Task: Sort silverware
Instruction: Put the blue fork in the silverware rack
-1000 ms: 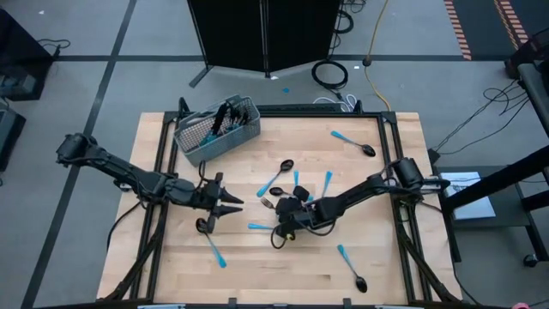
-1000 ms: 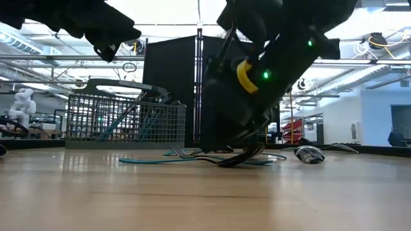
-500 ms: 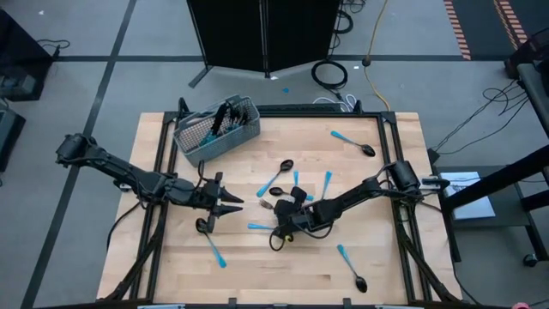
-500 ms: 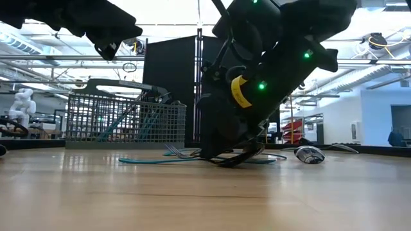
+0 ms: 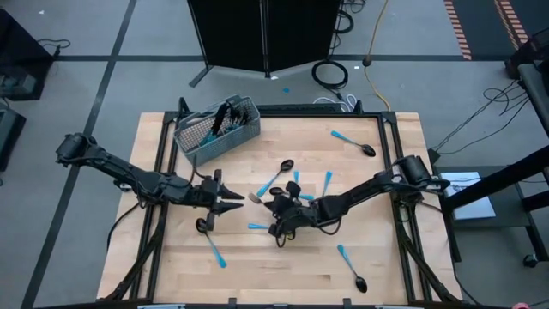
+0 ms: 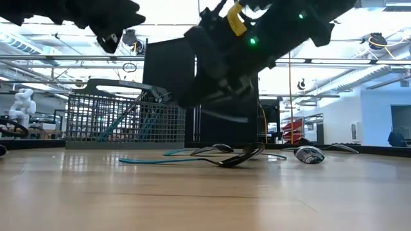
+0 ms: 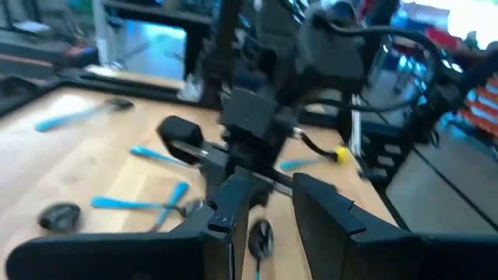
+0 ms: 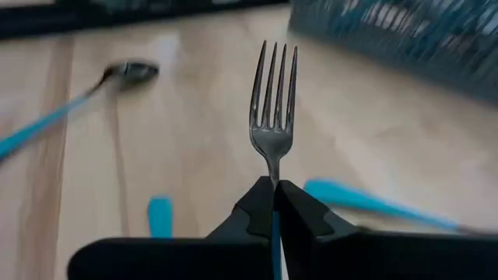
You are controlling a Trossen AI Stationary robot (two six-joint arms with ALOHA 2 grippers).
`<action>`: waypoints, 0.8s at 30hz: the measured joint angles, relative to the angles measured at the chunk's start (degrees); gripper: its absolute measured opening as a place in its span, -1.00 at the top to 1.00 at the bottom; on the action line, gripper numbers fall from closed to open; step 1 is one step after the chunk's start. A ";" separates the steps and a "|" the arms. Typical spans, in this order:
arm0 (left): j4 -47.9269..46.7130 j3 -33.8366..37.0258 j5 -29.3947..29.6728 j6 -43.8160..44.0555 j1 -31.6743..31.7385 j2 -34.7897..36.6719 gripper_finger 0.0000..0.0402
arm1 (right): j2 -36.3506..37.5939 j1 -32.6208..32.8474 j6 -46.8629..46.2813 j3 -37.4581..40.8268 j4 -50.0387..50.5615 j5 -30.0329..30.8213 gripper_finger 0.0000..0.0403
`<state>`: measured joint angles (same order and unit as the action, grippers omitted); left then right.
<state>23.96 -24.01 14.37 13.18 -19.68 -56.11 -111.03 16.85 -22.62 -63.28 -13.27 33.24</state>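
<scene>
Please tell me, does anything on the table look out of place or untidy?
Yes. Loose silverware lies scattered at odd angles over the table, outside the basket. The basket itself sits askew to the table's edge. The right gripper holds one fork lifted above the wood.

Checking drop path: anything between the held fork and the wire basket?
Nothing: high view shows bare tabletop between the fork in the right gripper and the wire basket.

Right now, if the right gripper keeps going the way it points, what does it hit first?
Probably the left gripper. The right gripper, shut on a fork, points across the table at it; the gap looks free, though heights are unclear.
</scene>
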 joint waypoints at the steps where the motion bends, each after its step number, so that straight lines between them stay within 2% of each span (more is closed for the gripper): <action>1: 0.93 0.00 1.14 0.11 -0.01 0.00 0.52 | 0.59 0.14 0.66 0.01 -0.58 1.29 1.00; 5: 2.11 -0.02 10.31 4.61 0.00 -0.02 0.52 | 3.36 1.02 1.06 -0.14 -1.76 6.03 1.00; 9: 0.99 -0.02 19.19 13.75 0.00 -1.53 0.52 | 4.63 2.33 1.06 -0.10 -1.95 11.04 1.00; 13: 1.94 -0.02 20.46 20.29 0.27 -4.22 0.52 | 5.71 3.00 0.97 -0.14 -2.50 13.59 1.00; 18: 8.23 -0.02 20.46 25.39 0.26 -9.55 0.52 | 5.63 2.88 0.86 -0.14 -2.92 14.94 1.00; 24: 15.24 -0.02 20.42 26.94 1.56 -15.62 0.50 | 5.63 2.24 1.02 -0.16 -2.90 15.01 1.00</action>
<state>39.20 -24.03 34.79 40.12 -18.13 -71.73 -105.41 19.09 -21.61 -63.44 -16.16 48.26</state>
